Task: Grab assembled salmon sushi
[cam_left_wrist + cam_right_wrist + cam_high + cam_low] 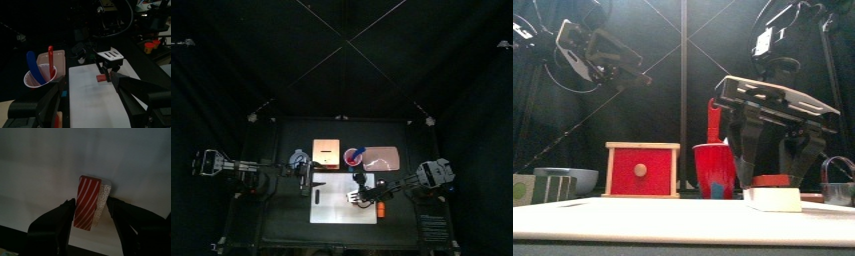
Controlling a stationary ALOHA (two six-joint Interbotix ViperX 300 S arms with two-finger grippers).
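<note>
- The assembled salmon sushi (91, 202) is seen lying on a white board (80, 153) on the desk, a red-and-pale striped topping laid against a speckled white rice block.
- The right claw (91, 214) is lowered over the sushi with its jaws spread wide, one on each side of the piece; whether the fingers (61, 218) touch it cannot be told, since their tips are dark against the board.
- In the front view the sushi (775, 195) is partly covered by the right claw (776, 160), and only the white block with a red strip on top is made out.
- From above, the sushi is too small to be told apart from the right claw (362, 190) over the white board (338, 212).
- The left claw (87, 112) is held raised above the left part of the board; its jaws are spread wide.
- A red cup (41, 75) holding a blue and a red utensil is seen beside the board, well apart from the sushi (101, 78).
- A red wooden box (643, 170) is seen at the back of the desk (673, 225); its contents are hidden.
</note>
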